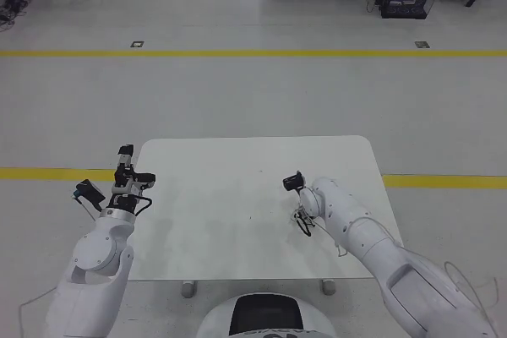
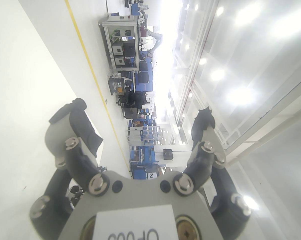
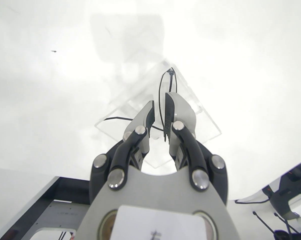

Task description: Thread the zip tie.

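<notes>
My right claw (image 3: 160, 98) is nearly closed, its fingers (image 3: 150, 112) a narrow gap apart. A strand of the black zip tie (image 3: 160, 86) runs through that gap with light showing on either side of it, so nothing is pinched. The tie is already bent into a loop, with its head just beyond my fingertips and its loose tail trailing off to one side. It lies on a clear plastic sheet (image 3: 203, 126) that sits flat on the white tabletop (image 1: 237, 211), in the right part and towards the near edge. My left claw (image 2: 141, 109) hangs at the tabletop's left edge, well apart from the tie, spread wide with nothing in it.
</notes>
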Action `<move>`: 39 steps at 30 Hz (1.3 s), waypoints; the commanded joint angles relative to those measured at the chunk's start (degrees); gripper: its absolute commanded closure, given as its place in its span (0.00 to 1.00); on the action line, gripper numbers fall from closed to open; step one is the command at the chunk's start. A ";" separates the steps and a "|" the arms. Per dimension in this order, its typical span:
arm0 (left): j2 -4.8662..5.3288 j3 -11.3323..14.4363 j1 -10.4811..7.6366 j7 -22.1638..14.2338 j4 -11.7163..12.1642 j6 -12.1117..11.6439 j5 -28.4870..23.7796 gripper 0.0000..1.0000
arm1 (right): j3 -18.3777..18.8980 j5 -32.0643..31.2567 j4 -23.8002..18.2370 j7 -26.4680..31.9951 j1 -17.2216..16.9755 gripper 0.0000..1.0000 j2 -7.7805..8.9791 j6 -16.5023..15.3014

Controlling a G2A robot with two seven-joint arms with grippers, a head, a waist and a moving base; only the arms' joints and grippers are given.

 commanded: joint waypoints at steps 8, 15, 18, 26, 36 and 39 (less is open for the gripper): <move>0.00 0.00 0.00 0.00 0.00 0.00 0.00 0.00 | 0.03 -0.90 0.34 1.17 -0.38 0.91 -0.43 1.32; 0.00 0.00 0.00 0.00 0.00 0.00 0.00 0.00 | 0.07 -0.50 2.54 1.09 0.21 0.93 -1.07 1.01; 0.00 0.00 0.00 0.00 0.00 0.00 0.00 0.00 | 0.07 -0.25 3.45 0.87 0.49 0.94 -1.38 0.85; 0.00 0.00 0.00 0.00 0.00 0.00 0.00 0.00 | 0.21 0.15 4.45 -0.32 0.91 1.00 -1.95 -0.45; 0.00 0.00 0.00 0.00 0.00 0.00 0.00 0.00 | 1.24 -1.05 3.10 -1.05 0.44 0.98 -1.71 -0.47; 0.00 0.00 0.00 0.00 0.00 0.00 0.00 0.00 | 1.47 -1.93 2.35 -0.77 0.12 0.96 -1.57 -0.01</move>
